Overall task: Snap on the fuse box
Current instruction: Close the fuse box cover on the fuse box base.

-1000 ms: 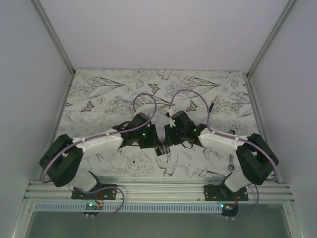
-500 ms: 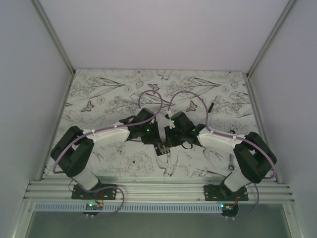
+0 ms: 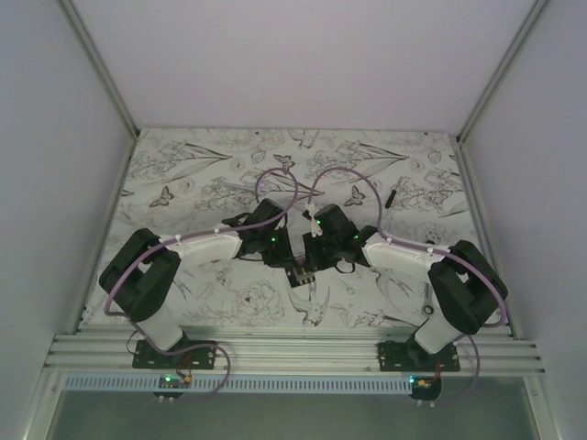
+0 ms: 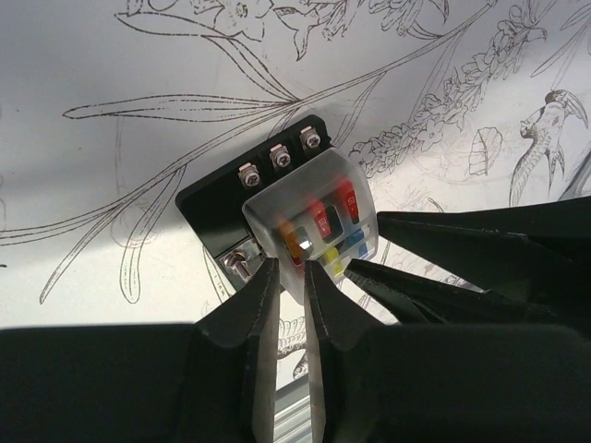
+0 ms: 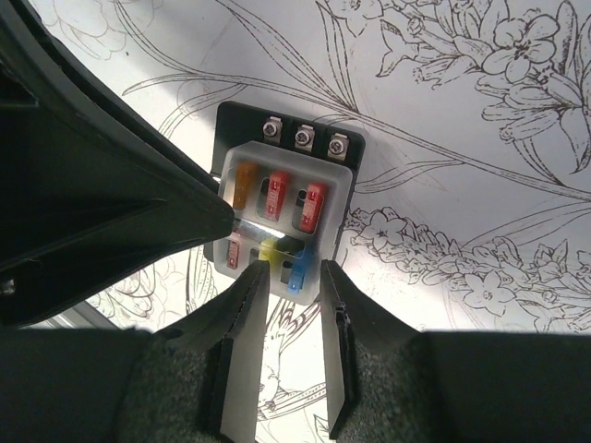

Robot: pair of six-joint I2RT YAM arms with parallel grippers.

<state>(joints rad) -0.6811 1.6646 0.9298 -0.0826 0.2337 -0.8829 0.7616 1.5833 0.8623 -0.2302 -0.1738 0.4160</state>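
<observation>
Fuse box (image 4: 217, 198) lies flat on the floral-print table (image 3: 202, 174), in the middle of the near half, directly under both wrists. Black base, three screws (image 5: 302, 137) in a row along its far edge. Clear cover (image 4: 314, 217) sits on top; through it show red, orange, yellow and blue fuses (image 5: 277, 194).

Left pincer (image 4: 288, 268): comes in from the left, tips resting at the near edge of the cover. Fingers nearly clenched, only a thin slit between them. Cannot tell whether they pinch the cover's lip or merely press on it.

Right pincer (image 5: 291, 272): comes in from the right, tips at the near edge of the cover by the blue fuse. Fingers stand visibly apart, but closing; the gap is narrower than the cover, nothing clamped between them.

In the right wrist view one dark finger of the left pincer points at the cover's left side, its tip touching or just beside it.

Both arms bend inward, wrists nearly meeting above the box.

Short dark bar (image 3: 393, 195) lies well apart, on the far right of the table.
</observation>
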